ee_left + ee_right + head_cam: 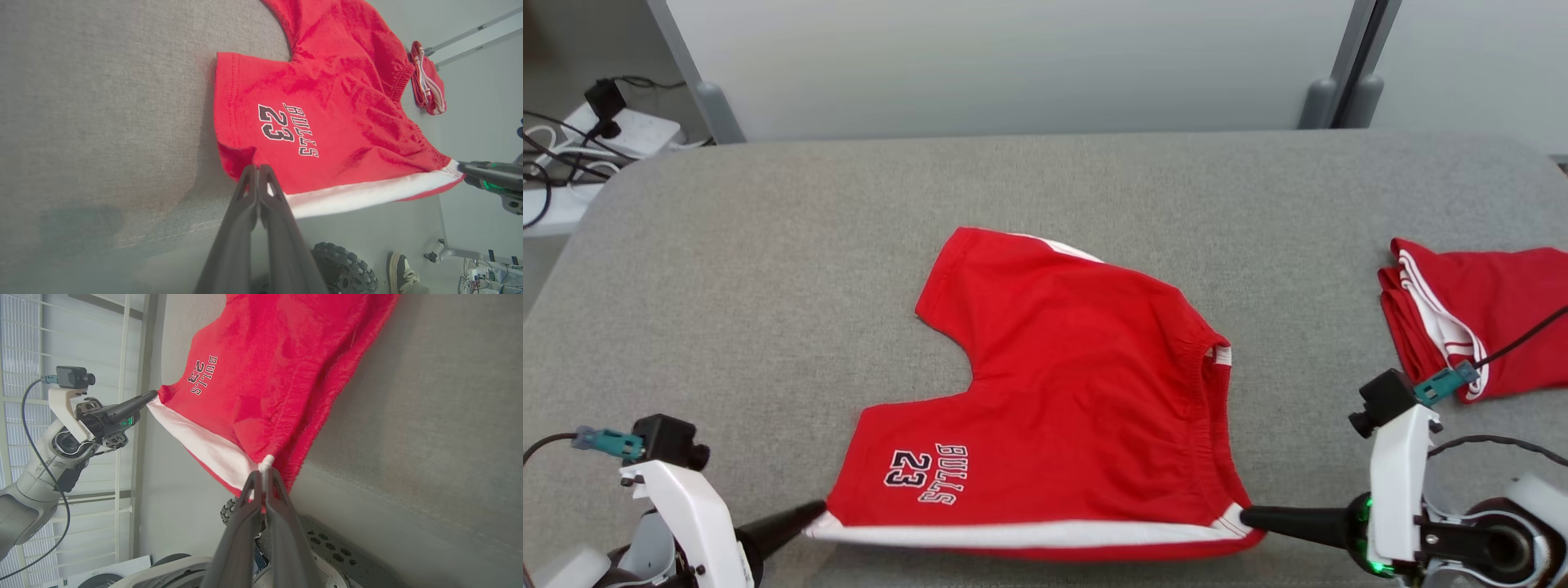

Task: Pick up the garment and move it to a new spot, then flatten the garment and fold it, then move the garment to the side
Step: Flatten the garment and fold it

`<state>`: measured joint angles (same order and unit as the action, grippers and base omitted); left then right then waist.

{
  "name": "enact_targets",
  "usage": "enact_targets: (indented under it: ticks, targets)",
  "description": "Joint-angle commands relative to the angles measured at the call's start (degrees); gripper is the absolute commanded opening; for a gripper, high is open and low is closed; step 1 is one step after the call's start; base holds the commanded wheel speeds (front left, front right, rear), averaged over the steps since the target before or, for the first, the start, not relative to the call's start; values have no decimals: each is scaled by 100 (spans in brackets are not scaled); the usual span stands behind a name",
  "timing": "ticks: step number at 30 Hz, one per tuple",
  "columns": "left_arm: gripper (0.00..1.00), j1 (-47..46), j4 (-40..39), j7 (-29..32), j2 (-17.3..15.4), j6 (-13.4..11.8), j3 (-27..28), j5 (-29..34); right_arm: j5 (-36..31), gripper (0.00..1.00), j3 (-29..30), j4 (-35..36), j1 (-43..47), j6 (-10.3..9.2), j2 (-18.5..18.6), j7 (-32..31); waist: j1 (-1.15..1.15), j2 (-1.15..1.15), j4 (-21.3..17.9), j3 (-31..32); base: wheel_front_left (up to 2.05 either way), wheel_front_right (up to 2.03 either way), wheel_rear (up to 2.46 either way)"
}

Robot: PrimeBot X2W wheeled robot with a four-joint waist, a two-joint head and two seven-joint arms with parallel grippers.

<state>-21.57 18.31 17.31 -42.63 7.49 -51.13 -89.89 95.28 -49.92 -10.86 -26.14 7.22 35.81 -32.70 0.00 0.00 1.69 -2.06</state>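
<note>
Item: red shorts (1062, 384), spread mid-counter (768, 245), white stripe at the counter's near edge. Left pincer (815, 513) and right pincer (1248, 516): each clamped on a stripe corner. Risk: an uneven pull could slip either thin pinch, rumpling the cloth.

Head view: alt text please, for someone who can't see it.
Red BULLS 23 shorts lie spread on a grey table, their white-striped near edge stretched between the left gripper at the leg-hem corner and the right gripper at the waistband corner, both with fingers shut on it. Another red garment lies at the table's right edge.
</note>
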Motion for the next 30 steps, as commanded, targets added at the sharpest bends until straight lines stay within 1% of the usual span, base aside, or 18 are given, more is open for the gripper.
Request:
enact_targets:
  ticks: [1, 4, 6, 8, 9, 10, 11, 13, 14, 15, 16, 18, 19, 21, 23, 27, 30]
  targets:
    - [0, -144, -249, 204, -362, -34, 200, -139, 62, 0, -27, 214, 64, 26, 305, -173, 0, 0, 6, -142, 0, 0, 0]
    - [0, -222, -668, 925, -623, -212, 70, -357, 123, 0, -87, 341, -45, 26, 635, -467, 0, 0, 19, -482, 0, 0, 0]
    - [0, -398, -913, 1485, -720, -389, 46, -627, 75, 0, -110, 341, -272, 26, 804, -624, 0, 0, 38, -804, 0, 0, 0]
    - [0, -713, -1022, 2006, -717, -632, 108, -949, 46, 0, -63, 228, -682, 26, 823, -749, 0, 0, 45, -1206, 0, 0, 0]
    - [0, -953, -1014, 2173, -680, -747, 184, -1044, 48, 0, 27, 102, -979, 26, 750, -736, 0, 0, 40, -1423, 0, 0, 0]
    - [0, -1687, -864, 1902, -512, -782, 569, -892, -124, 0, 408, -298, -1850, 26, 448, -301, 0, 0, 10, -1886, 0, 0, 0]
    - [0, -2183, -732, 1381, -372, -648, 890, -619, -291, 0, 658, -585, -2379, 26, 235, 88, 0, 0, -10, -2114, 0, 0, 0]
    - [0, -3199, -331, 42, -27, -408, 1554, 15, -773, 0, 1137, -1296, -3519, 26, -206, 1027, 0, 0, -47, -2520, 0, 0, 0]
    - [0, -3661, -175, -544, 126, -288, 1798, 316, -973, 0, 1289, -1625, -4034, 26, -417, 1345, 0, 0, -56, -2678, 0, 0, 0]
    - [0, -4054, -32, -1002, 240, -208, 1938, 614, -1158, 0, 1468, -1968, -4505, 26, -600, 1730, 0, 0, -63, -2796, 0, 0, 0]
    - [0, -4391, 105, -1342, 346, -137, 1998, 875, -1339, 0, 1543, -2243, -4913, 26, -772, 1969, 0, 0, -69, -2873, 0, 0, 0]
    - [0, -4921, 319, -1869, 530, -47, 2000, 1319, -1599, 0, 1641, -2649, -5523, 26, -1003, 2293, 0, 0, -72, -2947, 0, 0, 0]
    - [0, -5092, 401, -2024, 629, -24, 1955, 1441, -1706, 0, 1649, -2789, -5727, 26, -1084, 2396, 0, 0, -70, -2949, 0, 0, 0]
    - [0, -5327, 445, -2302, 788, -7, 1852, 1578, -1708, 0, 1725, -2992, -5969, 26, -1227, 2463, 0, 0, -61, -2961, 0, 0, 0]
    - [0, -5348, 372, -2419, 880, -4, 1670, 1541, -1679, 0, 1698, -3116, -5996, 26, -1281, 2337, 0, 0, -61, -2987, 0, 0, 0]
    - [0, -5018, 329, -2676, 866, -2, 1366, 1324, -1568, 0, 1629, -3291, -5634, 26, -1225, 2092, 0, 0, -69, -3042, 0, 0, 0]
    - [0, -4541, 214, -2735, 809, -1, 1025, 1121, -1290, 0, 1569, -3256, -5075, 26, -1132, 1646, 0, 0, -67, -3005, 0, 0, 0]
